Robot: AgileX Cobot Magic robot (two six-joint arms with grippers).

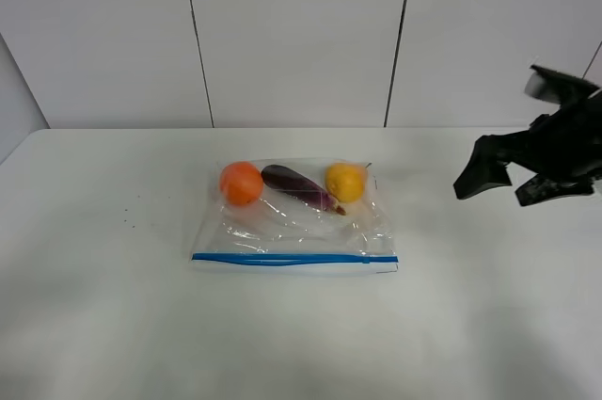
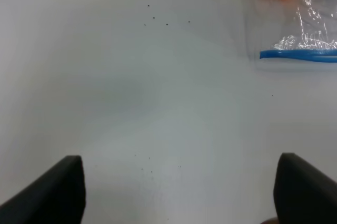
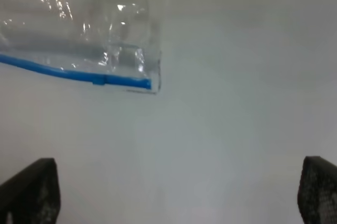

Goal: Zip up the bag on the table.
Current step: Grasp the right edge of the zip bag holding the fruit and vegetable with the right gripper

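Note:
The clear plastic bag lies flat in the middle of the white table, its blue zipper strip along the near edge. Inside are an orange, a purple eggplant and a yellow fruit. My right gripper is open and empty, held above the table to the right of the bag. The right wrist view shows the bag's corner. My left gripper is open and empty over bare table, out of the exterior view; the left wrist view shows the strip's end.
A white panelled wall stands behind the table's far edge. Small dark specks lie on the table left of the bag.

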